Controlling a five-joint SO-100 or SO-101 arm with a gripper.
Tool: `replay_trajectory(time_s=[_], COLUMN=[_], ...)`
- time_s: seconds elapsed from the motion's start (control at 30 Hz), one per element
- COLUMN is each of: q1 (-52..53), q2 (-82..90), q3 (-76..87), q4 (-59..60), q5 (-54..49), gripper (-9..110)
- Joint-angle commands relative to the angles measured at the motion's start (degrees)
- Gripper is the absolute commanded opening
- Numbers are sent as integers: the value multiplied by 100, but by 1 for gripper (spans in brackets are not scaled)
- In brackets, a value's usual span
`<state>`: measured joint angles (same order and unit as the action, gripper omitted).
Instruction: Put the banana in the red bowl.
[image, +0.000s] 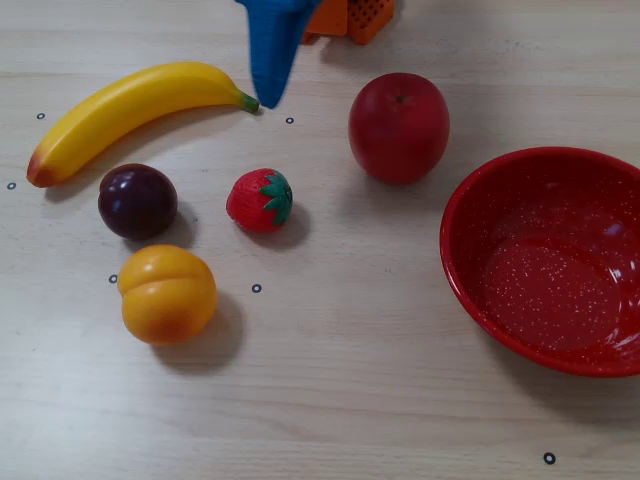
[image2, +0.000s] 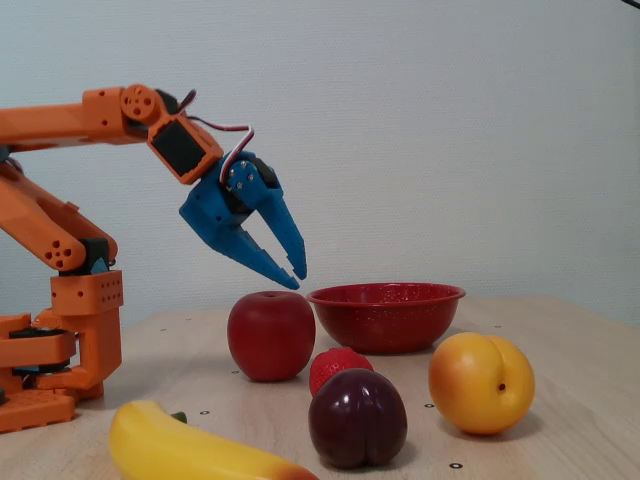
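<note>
A red apple (image: 398, 127) stands on the wooden table (image: 350, 400). A small strawberry (image: 259, 200) lies between it and a dark plum (image: 137, 201). An orange-yellow peach (image: 167, 293) sits just beside the plum.

The banana (image: 135, 107) lies flat across the upper left of a fixed view, glossy yellow, green stem tip pointing right, orange-red end at lower left. The red bowl (image: 470, 262) sits upright at the right edge, empty, white speckles inside, well apart from it.
</note>
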<state>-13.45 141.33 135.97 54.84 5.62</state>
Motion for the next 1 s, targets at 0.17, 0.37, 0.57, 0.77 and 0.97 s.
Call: replay_trajectory(time_s=[0.17,0.37,0.57,0.77,0.97], q1=[-800,-1617,-2830,-3850,-4482], q2=[-800,-1371,-1740,-2531,-3023], q3=[-1380,-2118,-2452,-2848,-3076], q4=[606,1318,2021,2294,2470], q5=[1046,2364,5019,6434,7198], gripper=[0,0,0,1,15])
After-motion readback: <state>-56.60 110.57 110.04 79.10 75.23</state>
